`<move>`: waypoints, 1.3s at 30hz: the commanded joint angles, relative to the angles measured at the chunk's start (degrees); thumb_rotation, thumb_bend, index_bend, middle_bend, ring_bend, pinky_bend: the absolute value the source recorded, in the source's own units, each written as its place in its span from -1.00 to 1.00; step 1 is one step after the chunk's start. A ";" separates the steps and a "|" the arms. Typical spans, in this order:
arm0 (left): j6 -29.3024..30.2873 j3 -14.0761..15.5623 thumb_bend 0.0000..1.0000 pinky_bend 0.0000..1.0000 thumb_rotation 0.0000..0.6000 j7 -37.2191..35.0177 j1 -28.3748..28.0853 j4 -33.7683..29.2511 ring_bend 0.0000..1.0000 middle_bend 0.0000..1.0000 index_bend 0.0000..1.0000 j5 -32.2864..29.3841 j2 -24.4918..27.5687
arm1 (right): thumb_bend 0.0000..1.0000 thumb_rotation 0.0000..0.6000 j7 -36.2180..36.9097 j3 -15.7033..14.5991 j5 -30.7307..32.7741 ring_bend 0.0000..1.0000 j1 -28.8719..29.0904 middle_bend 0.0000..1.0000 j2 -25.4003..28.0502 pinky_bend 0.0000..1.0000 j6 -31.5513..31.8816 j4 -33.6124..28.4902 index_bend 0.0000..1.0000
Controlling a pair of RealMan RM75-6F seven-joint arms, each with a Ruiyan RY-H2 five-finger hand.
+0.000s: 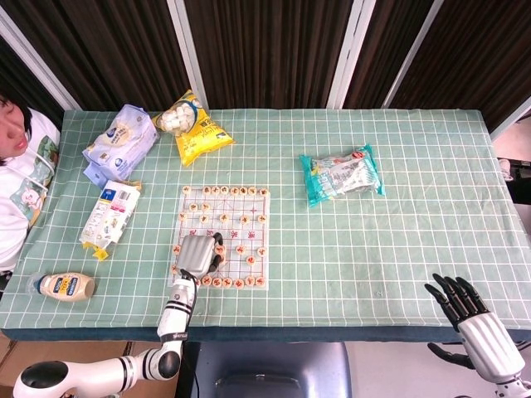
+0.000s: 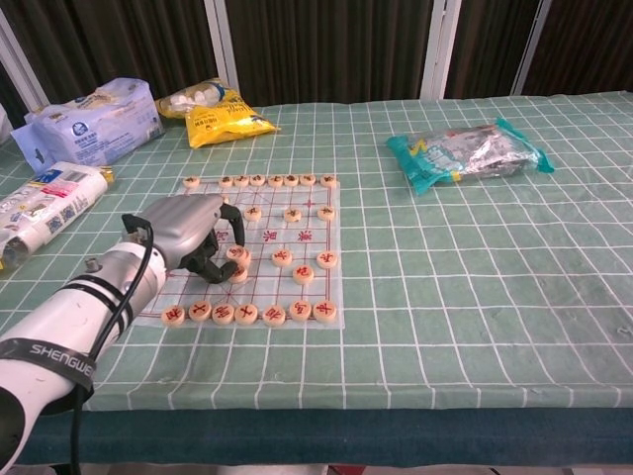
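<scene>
left robot hand (image 2: 188, 237): fingers curled over chess pieces (image 2: 237, 255) on chess board (image 2: 316, 237), grasp unclear
right robot hand (image 1: 465, 311): spread, off worktop (image 1: 415, 240)

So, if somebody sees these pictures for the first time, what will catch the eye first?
Probably the left hand, its fingers curled down over the pieces on the near-left part of the chess board in the middle of the green checked table. Next, the teal packet lying alone to the right, and the right hand off the table's near-right edge, fingers spread.
</scene>
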 commanded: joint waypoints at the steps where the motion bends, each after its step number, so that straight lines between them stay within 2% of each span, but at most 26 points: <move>1: -0.16 -0.11 -0.24 1.00 1.00 -0.04 -0.07 0.13 1.00 1.00 -0.16 -0.19 0.02 | -0.50 1.00 0.04 0.04 0.07 -1.00 0.03 -1.00 0.03 -1.00 -0.05 -0.01 -1.00; 14: 1.15 0.56 -0.22 1.00 1.00 -0.58 0.40 -3.13 1.00 1.00 -0.22 1.34 1.63 | -0.50 1.00 0.08 0.03 0.19 -1.00 -0.06 -1.00 0.09 -1.00 -0.06 -0.01 -1.00; 17: 3.73 1.68 -0.22 1.00 1.00 -2.24 1.59 -7.23 1.00 1.00 -0.24 5.03 4.50 | -0.50 1.00 0.18 0.12 0.30 -1.00 -0.01 -1.00 0.10 -1.00 -0.11 0.14 -1.00; 20: 9.21 5.10 -0.23 1.00 1.00 -6.80 4.62 -14.48 1.00 1.00 -0.31 13.46 10.34 | -0.50 1.00 0.32 0.16 0.42 -1.00 -0.01 -1.00 0.15 -1.00 -0.10 0.28 -1.00; 21: 11.69 7.35 -0.23 1.00 1.00 -10.31 6.45 -18.09 1.00 0.98 -0.36 17.76 13.60 | -0.50 1.00 0.43 0.16 0.40 -1.00 -0.05 -1.00 0.17 -1.00 0.01 0.31 -1.00; 22: 13.17 9.61 -0.24 0.99 1.00 -13.60 7.90 -20.90 0.94 0.87 -0.42 21.19 16.55 | -0.50 1.00 0.46 0.19 0.41 -1.00 -0.08 -1.00 0.14 -1.00 0.11 0.35 -1.00; 23: 14.81 12.11 -0.25 0.92 1.00 -17.26 9.43 -23.41 0.76 0.65 -0.50 24.76 19.79 | -0.50 1.00 0.44 0.20 0.41 -1.00 -0.11 -1.00 0.13 -1.00 0.16 0.35 -1.00; 25: 21.20 17.98 -0.26 0.69 1.00 -26.29 13.38 -26.68 0.23 0.14 -0.61 34.12 26.75 | -0.50 1.00 0.27 0.20 0.32 -1.00 -0.23 -1.00 0.06 -1.00 0.37 0.36 -1.00; 26: 24.71 20.54 -0.26 0.54 1.00 -30.45 15.29 -26.70 -0.01 -0.06 -0.64 37.99 29.31 | -0.50 1.00 0.08 0.18 0.26 -1.00 -0.30 -1.00 0.02 -1.00 0.45 0.33 -1.00; 27: 29.56 23.75 -0.26 0.45 1.00 -35.64 17.97 -25.94 -0.12 -0.17 -0.66 42.28 32.40 | -0.50 1.00 -0.22 0.20 0.23 -1.00 -0.42 -1.00 -0.08 -1.00 0.62 0.29 -1.00; 28: 33.19 25.95 -0.26 0.27 1.00 -39.46 19.95 -24.65 -0.30 -0.33 -0.72 45.01 34.42 | -0.50 1.00 -0.60 0.27 0.27 -1.00 -0.52 -1.00 -0.19 -1.00 0.70 0.24 -1.00; 30: 41.00 30.02 -0.26 -0.02 1.00 -48.19 24.49 -19.56 -0.56 -0.53 -0.84 48.94 37.76 | -0.50 1.00 -1.59 0.36 0.36 -1.00 -0.62 -1.00 -0.45 -1.00 0.56 -0.02 -1.00; 31: 43.64 31.14 -0.25 -0.20 1.00 -51.54 26.19 -16.53 -0.72 -0.65 -0.89 49.59 38.61 | -0.50 1.00 -2.08 0.40 0.41 -1.00 -0.62 -1.00 -0.54 -1.00 0.39 -0.13 -1.00; 34: 47.29 32.66 -0.22 -0.51 1.00 -59.94 29.85 -8.08 -0.94 -0.83 -0.94 48.50 39.99 | -0.50 1.00 -4.09 0.67 0.80 -1.00 -0.61 -1.00 -0.96 -1.00 -0.29 -0.68 -1.00; 39: 46.80 32.52 -0.23 -0.64 1.00 -63.26 30.60 -4.63 -1.00 -0.95 -1.00 49.35 41.71 | -0.50 1.00 -6.04 0.67 0.23 -1.00 -0.66 -1.00 -1.36 -1.00 -0.42 -1.34 -1.00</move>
